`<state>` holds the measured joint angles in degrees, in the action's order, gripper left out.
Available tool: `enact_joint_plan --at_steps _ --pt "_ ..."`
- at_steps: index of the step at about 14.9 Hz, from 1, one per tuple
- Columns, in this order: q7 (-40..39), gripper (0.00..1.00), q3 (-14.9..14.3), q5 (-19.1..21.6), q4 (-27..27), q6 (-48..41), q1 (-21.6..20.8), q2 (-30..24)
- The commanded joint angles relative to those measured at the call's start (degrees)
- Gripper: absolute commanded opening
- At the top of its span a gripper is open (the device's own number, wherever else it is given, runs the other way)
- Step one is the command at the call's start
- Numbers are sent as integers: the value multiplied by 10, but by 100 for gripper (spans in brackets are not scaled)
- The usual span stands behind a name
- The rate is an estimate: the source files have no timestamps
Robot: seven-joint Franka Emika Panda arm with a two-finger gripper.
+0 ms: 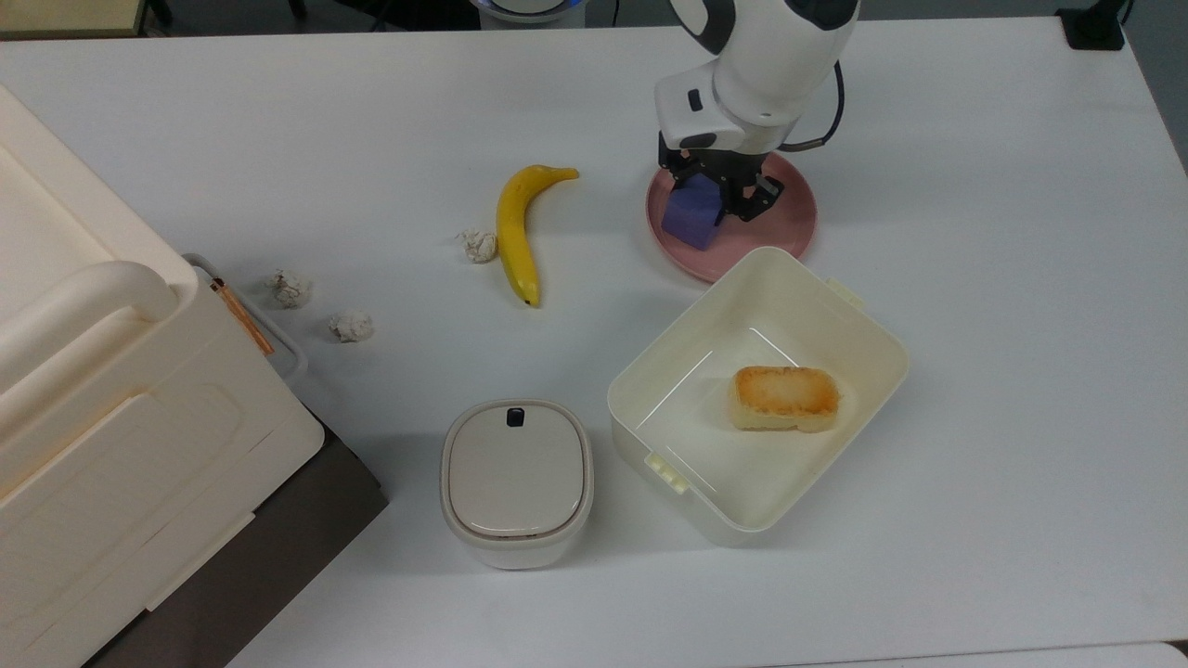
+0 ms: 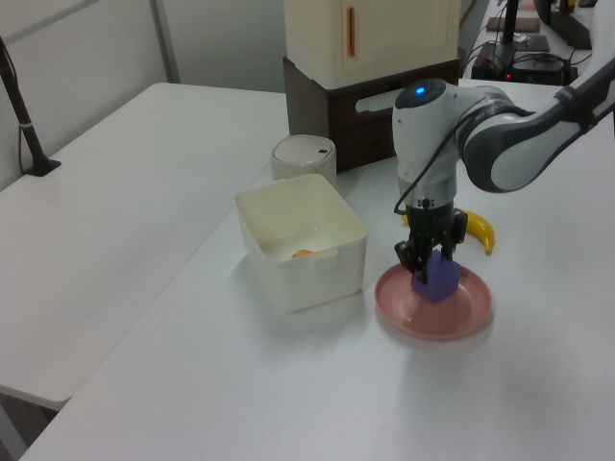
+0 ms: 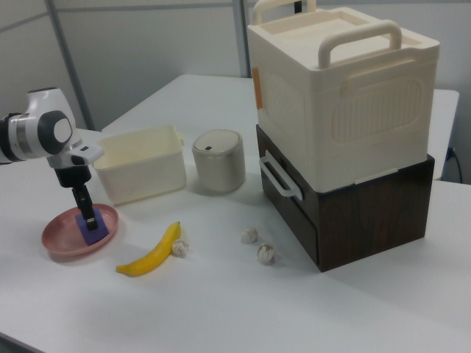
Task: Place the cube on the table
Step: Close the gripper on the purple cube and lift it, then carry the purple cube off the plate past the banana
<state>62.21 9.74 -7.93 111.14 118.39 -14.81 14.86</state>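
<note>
The purple-blue cube (image 1: 689, 217) is on the left part of the pink plate (image 1: 789, 221) in the top view. My gripper (image 1: 713, 193) comes down on it from above, shut on its sides. In the left view the cube (image 2: 441, 279) sits under the gripper (image 2: 430, 259), still resting on the plate's surface. The right view has the cube (image 3: 93, 230) between the black fingers (image 3: 87, 209) on the plate (image 3: 59, 240). The white table (image 1: 974, 278) spreads all around the plate.
A cream open box (image 1: 872, 334) holding a bread piece (image 1: 785, 397) sits just below the plate in the top view. A banana (image 1: 516, 230) and paper balls (image 1: 480, 245) lie to the top view's left. A lidded pot (image 1: 516, 480) and a big cream case (image 1: 111, 417) stand further left.
</note>
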Motion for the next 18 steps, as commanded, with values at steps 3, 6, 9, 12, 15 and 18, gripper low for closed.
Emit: enact_joint_plan --at_steps 3,6,9,12,15,18 --pt "12 27 -3 7 -36 -80 49 -32" --pt "13 27 -13 20 -57 -69 96 -24" --pt "13 27 -20 36 -58 -50 129 -23" --pt "51 27 -48 32 -57 -16 136 2" --pt "83 27 -81 29 -58 32 136 25" --pt "109 27 -108 28 -63 75 135 47"
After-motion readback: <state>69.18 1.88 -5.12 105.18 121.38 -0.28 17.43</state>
